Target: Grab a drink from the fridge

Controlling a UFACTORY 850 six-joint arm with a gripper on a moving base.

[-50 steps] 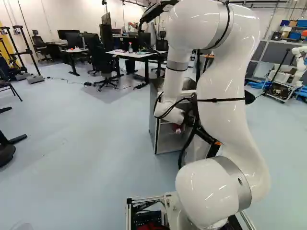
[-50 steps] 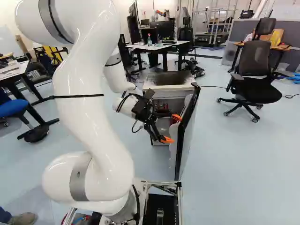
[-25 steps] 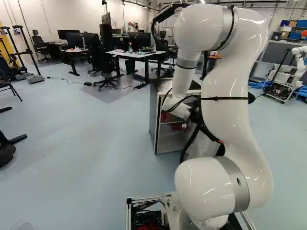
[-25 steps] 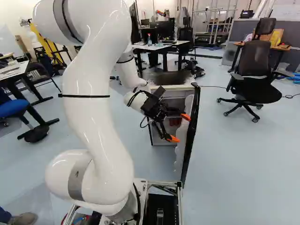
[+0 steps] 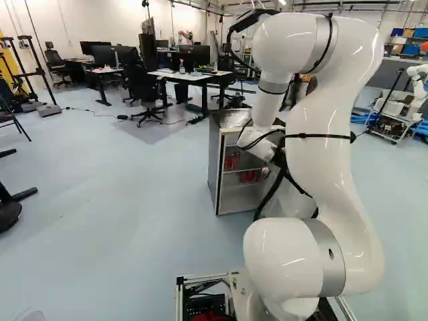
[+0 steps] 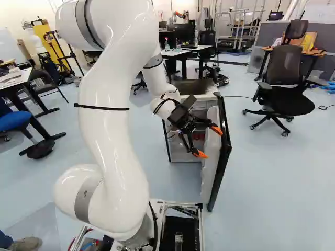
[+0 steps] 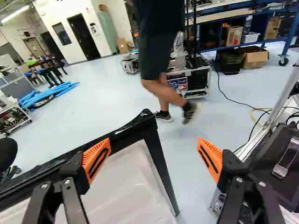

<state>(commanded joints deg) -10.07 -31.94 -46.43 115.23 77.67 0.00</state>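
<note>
Towering over everything, your arm is bending toward the fridge, which is standing open. Its door is sticking out right by your gripper, whose fingers are sitting wide apart, the door's corner showing between them in your wrist view. Your red drinks are sitting on the fridge shelves, btw.

Overhead light, including a ceiling strip light, fills the bright room; glare streaks the glossy arm, and a person's raised foot blurs.
</note>
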